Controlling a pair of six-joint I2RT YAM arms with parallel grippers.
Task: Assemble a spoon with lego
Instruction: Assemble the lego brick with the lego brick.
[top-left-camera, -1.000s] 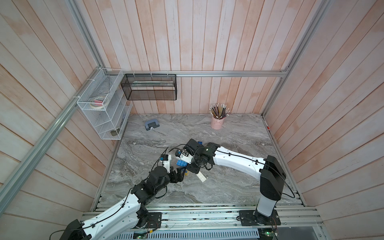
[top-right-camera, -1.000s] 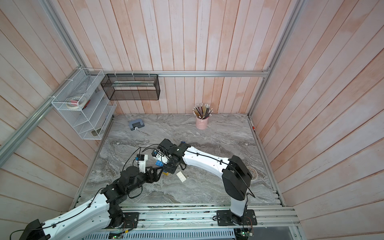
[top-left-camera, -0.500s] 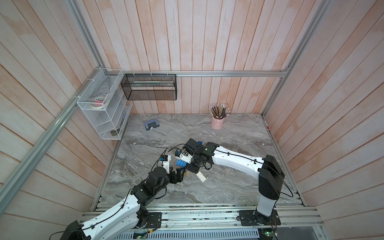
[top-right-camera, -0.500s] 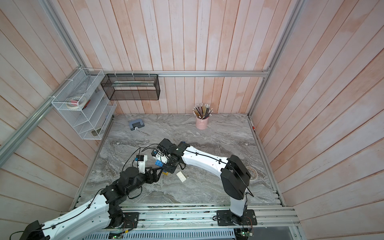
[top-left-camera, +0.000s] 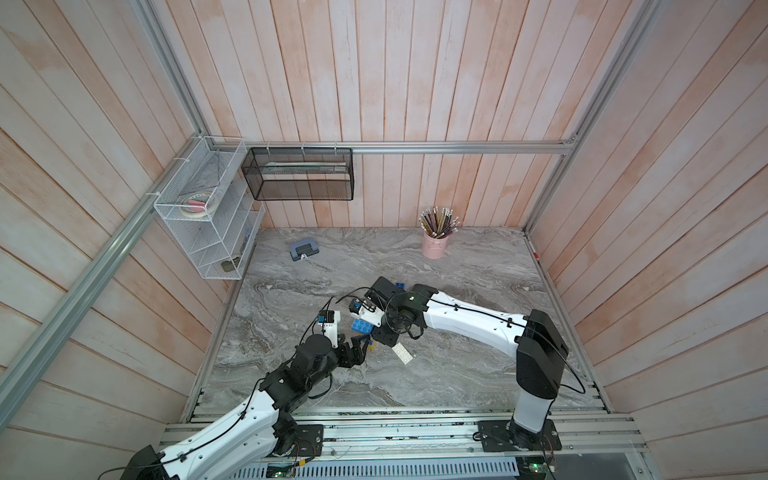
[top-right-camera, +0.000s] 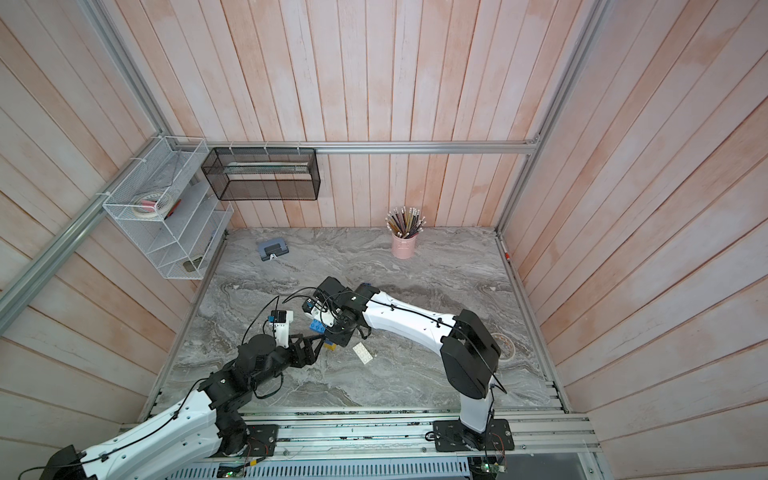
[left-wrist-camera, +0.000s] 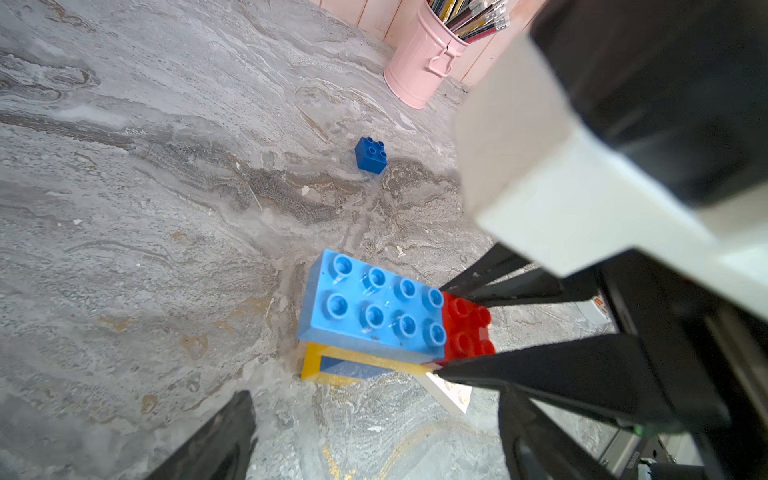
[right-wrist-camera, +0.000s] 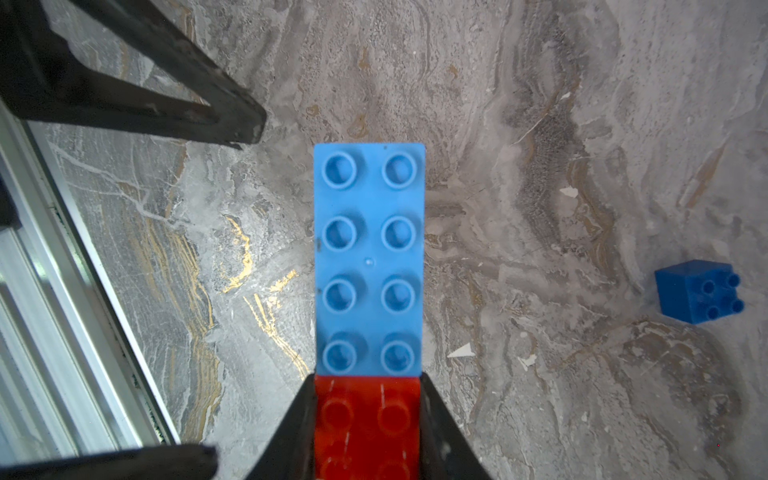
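The part-built spoon is a light blue oblong brick joined end to end with a red brick. A yellow brick sits under them. My right gripper is shut on the red brick's sides and holds the piece low over the table. My left gripper stands open just in front of the piece, touching nothing. Loose lego lies nearby: a white oblong brick beside the piece and a dark blue square brick farther back. In both top views the two grippers meet at the blue brick.
A pink cup of pencils stands at the back wall and a grey-blue hole punch lies at the back left. A white wire rack and a black mesh basket hang on the walls. A tape roll lies at the right.
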